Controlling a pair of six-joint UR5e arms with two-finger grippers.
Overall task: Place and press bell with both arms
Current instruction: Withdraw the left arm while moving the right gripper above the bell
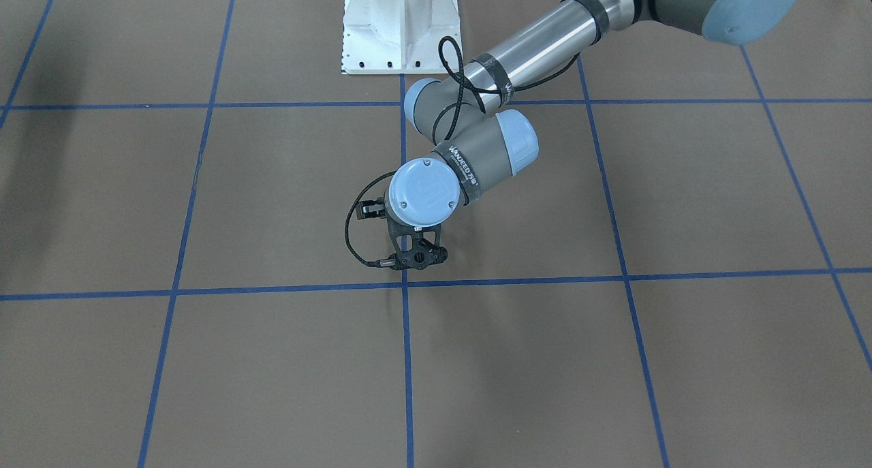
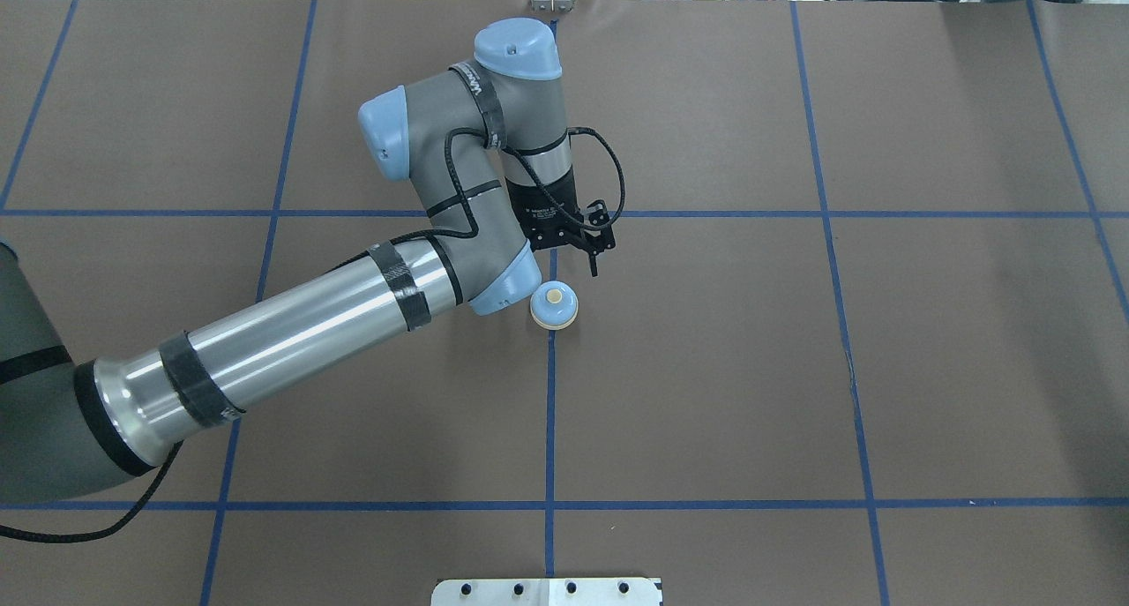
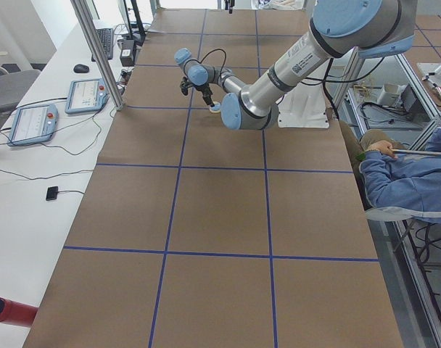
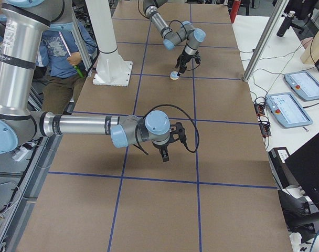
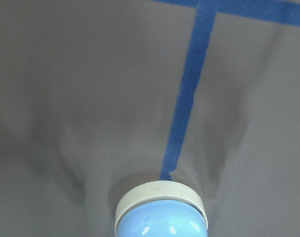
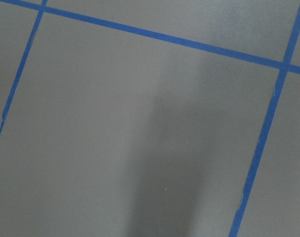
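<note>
Bell [image 2: 554,307] stands free on table [image 2: 926,368], just beside left claw [image 2: 594,258]: placing looks done, press not yet (my reading). Left claw holds nothing, released or clenched unclear; right claw [image 4: 165,153] open.

bell [image 5: 161,217] cropped below, right fingers [image 4: 164,155] indistinct

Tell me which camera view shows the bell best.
The overhead exterior view: the bell shows whole and unblocked, cream button up, on a blue tape line. The left wrist view is close but crops it. Both side views show it tiny. The front-facing and right wrist views do not show it.
</note>
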